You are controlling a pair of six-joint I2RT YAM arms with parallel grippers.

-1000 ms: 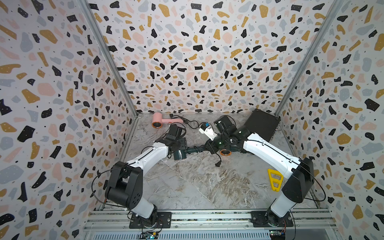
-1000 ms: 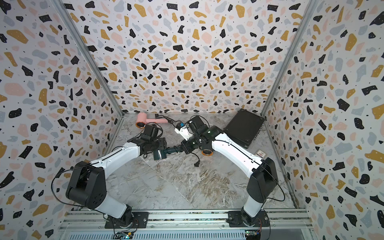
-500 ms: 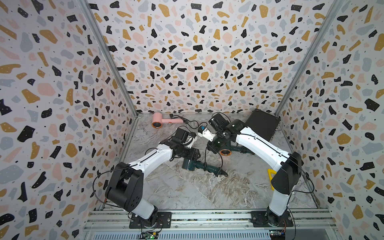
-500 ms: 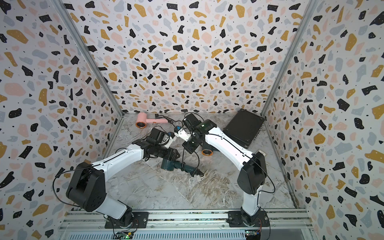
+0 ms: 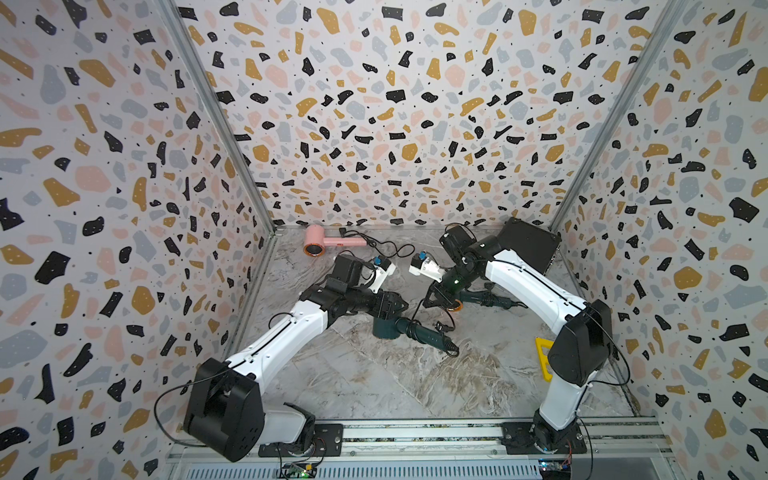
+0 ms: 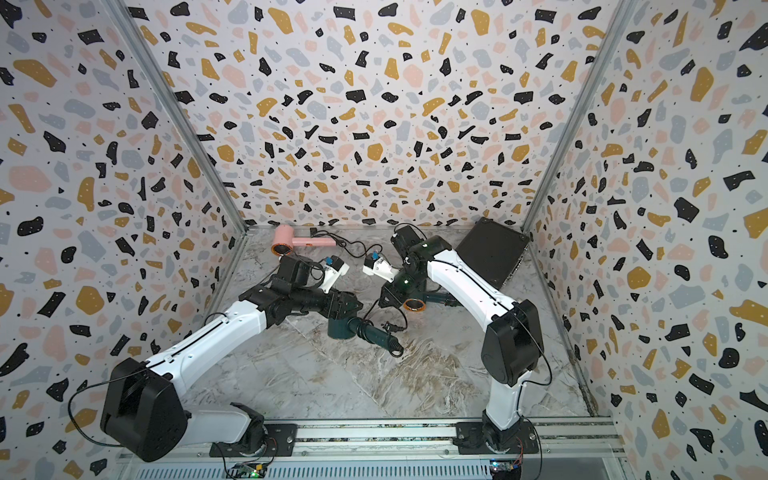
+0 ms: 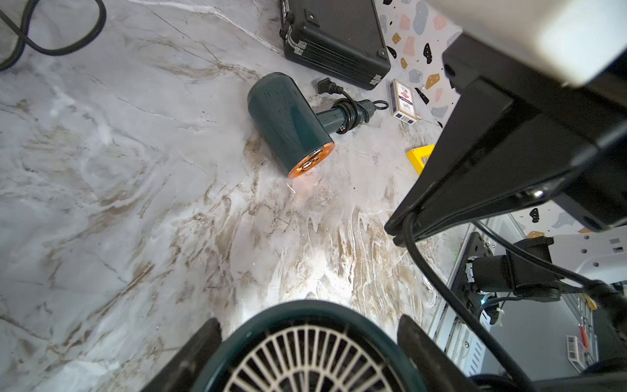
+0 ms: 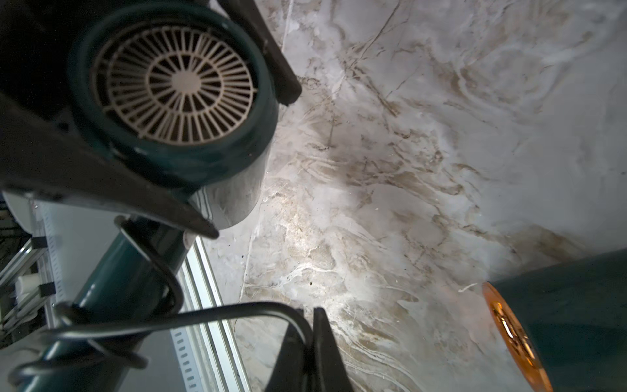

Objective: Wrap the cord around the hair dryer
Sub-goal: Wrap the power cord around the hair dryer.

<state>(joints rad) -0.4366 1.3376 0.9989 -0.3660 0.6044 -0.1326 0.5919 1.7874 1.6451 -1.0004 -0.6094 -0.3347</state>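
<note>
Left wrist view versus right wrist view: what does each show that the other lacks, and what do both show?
Only the left wrist view shows the black ribbed case, the playing-card box and the yellow plastic triangle. Only the right wrist view shows the handle of the held dark green hair dryer, with black cord coiled around it. Both show that dryer's white rear grille and the marble-patterned tabletop.

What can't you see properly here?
- held dryer: left wrist view, cut off by the picture's edge.
- second green dryer: in a top view, the right arm covers its barrel.
- yellow piece: same view, right arm hides half.
- card box: left wrist view, print too small.
</note>
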